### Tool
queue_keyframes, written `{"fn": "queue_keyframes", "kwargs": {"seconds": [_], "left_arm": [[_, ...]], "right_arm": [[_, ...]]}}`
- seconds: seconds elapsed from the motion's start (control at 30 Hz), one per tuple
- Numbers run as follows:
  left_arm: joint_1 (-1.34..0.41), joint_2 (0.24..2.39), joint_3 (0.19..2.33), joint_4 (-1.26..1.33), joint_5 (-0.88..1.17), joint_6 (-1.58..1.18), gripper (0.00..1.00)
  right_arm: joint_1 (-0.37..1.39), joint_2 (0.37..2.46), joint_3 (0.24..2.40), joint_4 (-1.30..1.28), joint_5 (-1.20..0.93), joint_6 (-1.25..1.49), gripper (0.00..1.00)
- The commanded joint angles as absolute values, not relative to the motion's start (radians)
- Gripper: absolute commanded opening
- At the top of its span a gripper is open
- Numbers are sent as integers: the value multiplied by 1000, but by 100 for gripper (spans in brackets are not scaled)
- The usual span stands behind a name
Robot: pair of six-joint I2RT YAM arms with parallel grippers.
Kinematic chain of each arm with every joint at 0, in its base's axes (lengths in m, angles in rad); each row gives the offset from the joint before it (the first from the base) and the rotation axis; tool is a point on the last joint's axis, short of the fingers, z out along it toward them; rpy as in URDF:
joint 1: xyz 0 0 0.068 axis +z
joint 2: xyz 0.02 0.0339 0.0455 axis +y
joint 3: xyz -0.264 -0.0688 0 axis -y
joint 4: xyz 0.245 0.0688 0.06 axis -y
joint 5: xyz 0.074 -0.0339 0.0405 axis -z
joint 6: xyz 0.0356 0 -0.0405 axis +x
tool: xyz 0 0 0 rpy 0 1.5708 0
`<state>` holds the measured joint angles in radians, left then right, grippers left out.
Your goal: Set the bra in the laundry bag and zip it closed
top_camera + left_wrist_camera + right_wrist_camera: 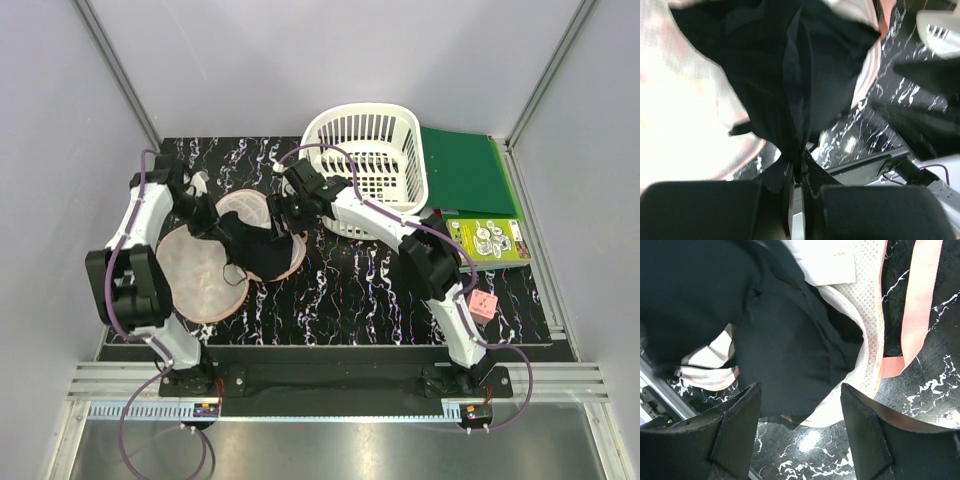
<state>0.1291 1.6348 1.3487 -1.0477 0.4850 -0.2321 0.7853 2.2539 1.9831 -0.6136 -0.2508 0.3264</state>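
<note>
Your left gripper [799, 167] has its fingers pressed together on a fold of the bra [790, 75]. In the left wrist view the black cloth runs straight down into the slit between them. How much fabric is caught there you cannot see, since the fingers' own dark bodies cover it.

Your right gripper [800, 412] stands wide, one finger on either side, with nothing pinched. The bra and the bag's pale mesh lie under the gap. You cannot tell whether the tips touch the cloth.

The bra lies across the open laundry bag [200, 275], spread over its mesh lining where the two rounded halves meet. From above, both grippers and the bra merge into one dark mass. The bra's lower edge is lost against the black marbled table [380, 290], so you cannot tell how far it hangs over the bag's rim. The left wrist view is blurred and washed out on the bag side. The white basket [370, 150] stands just behind the right arm.
</note>
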Motion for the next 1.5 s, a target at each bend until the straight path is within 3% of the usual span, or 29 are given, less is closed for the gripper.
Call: {"fn": "queue_keyframes", "kwargs": {"seconds": [0.0,0.33,0.47,0.67,1.0,1.47], "left_arm": [[130,1713,1511,-1037,442,-190,11],[120,1711,1557,-1014,377,-202,9],[126,1657,1511,-996,176,-201,13],[147,1735,1528,-1000,28,-202,3],[163,1778,1517,-979,-15,-241,3],[164,1721,1474,-917,34,-258,4]], "right_arm": [[793,2197,1994,-597,-252,334,71],[795,2264,2034,-597,-322,390,75],[798,2290,2043,-600,-339,397,75],[798,2313,2074,-615,-328,381,75],[795,2503,2423,-718,-166,158,79],[792,2536,2372,-712,-250,95,63]]}}
